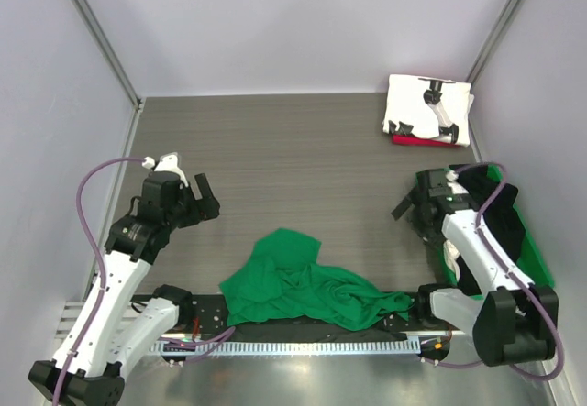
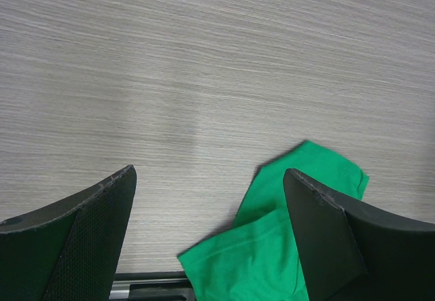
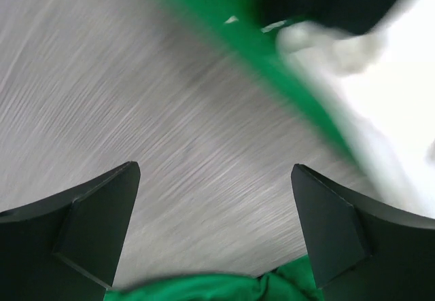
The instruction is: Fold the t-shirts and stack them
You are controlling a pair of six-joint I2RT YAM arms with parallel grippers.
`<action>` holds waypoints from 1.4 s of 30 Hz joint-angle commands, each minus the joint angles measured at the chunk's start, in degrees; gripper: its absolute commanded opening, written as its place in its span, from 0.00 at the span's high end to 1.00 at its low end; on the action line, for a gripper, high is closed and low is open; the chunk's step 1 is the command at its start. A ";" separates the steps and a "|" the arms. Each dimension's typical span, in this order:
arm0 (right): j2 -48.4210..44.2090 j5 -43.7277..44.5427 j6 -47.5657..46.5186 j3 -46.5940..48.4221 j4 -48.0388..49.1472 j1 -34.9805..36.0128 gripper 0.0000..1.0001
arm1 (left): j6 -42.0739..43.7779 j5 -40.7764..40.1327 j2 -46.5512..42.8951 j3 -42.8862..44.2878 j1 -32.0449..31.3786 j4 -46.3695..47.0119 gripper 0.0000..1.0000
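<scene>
right gripper point(image 3: 216, 170) hangs spread, empty; your crumpled bright green cloth t-shirt point(image 3: 204, 289) lies close beneath it, stretching sideways toward the open left gripper point(image 2: 211, 173).

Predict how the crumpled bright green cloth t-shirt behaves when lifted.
Likely floppy: the bright green cloth t-shirt lies in loose folds, so it should drape. Probably light; its layers look thin. Pushed, it would likely bunch, not slide.

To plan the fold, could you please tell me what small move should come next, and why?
Probably move the left gripper to the nearest edge of the green t-shirt and pinch it: the shirt lies crumpled, not spread, and this gripper and the right gripper stand open and empty.
</scene>
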 commanded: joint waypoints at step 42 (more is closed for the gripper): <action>21.81 12.70 12.04 10.66 2.20 65.07 0.37 | -31.78 2.50 16.47 -25.80 -27.92 20.25 0.76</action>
